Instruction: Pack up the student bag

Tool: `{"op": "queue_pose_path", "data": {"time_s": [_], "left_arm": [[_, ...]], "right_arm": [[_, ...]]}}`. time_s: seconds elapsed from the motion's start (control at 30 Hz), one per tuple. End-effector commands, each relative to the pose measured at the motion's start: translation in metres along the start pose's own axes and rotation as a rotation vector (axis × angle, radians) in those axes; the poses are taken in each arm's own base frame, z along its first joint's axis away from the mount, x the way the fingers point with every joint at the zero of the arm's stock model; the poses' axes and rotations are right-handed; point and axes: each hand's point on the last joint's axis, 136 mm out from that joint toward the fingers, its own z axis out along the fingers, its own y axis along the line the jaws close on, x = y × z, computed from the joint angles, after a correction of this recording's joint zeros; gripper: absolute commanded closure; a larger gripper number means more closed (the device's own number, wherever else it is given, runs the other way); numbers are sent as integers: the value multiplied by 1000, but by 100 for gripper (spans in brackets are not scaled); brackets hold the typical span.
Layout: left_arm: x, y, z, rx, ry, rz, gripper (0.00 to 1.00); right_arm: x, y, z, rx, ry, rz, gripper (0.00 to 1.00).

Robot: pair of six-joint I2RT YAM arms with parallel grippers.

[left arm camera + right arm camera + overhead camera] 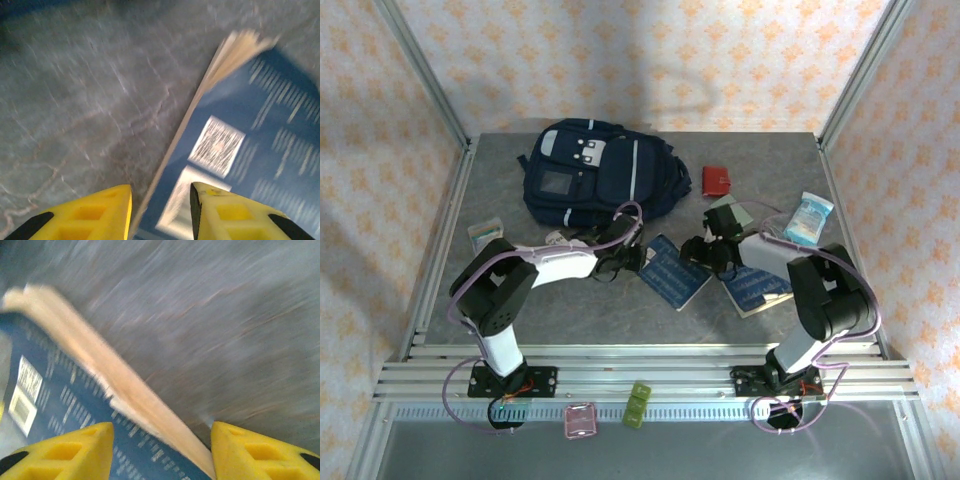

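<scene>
The student bag (590,170) lies flat at the back of the table, navy with grey-white front patches. Two flat blue books lie in front of it, one in the middle (675,272) and one to its right (755,288). My left gripper (630,258) is low at the middle book's left corner. In the left wrist view its gripper (161,192) is open, its yellow fingers (100,215) straddling the blue book's (260,125) page edge. My right gripper (705,250) is at that book's right side. In the right wrist view its gripper (162,432) is open over a blue book's (65,390) thick page edge.
A red wallet (717,180) lies right of the bag. A light blue tissue pack (808,218) sits at the far right. A small pale item (485,232) lies at the left. On the front rail sit a pink piece (581,420) and a green piece (638,405).
</scene>
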Motion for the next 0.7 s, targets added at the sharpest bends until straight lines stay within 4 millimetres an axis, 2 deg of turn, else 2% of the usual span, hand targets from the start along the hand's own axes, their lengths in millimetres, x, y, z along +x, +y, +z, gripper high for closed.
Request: {"op": "queue_pose_path", "data": {"time_s": [0.0, 0.17, 0.3, 0.43, 0.57, 0.67], "left_arm": [[-16, -4, -5, 0, -58, -34, 60], [-10, -3, -21, 29, -70, -84, 58], [-8, 2, -44, 44, -99, -134, 55], [6, 7, -62, 78, -103, -203, 50], [31, 11, -63, 108, -46, -277, 47], [48, 5, -59, 166, 5, -334, 46]], "right_arm": [[52, 16, -1, -66, 175, -8, 45], [19, 6, -8, 60, 40, -22, 44], [7, 13, -7, 65, 21, -58, 43], [-3, 18, -1, 80, 1, -97, 43], [-6, 23, 9, 93, 10, -127, 43], [-6, 25, 17, 124, 19, -153, 44]]}}
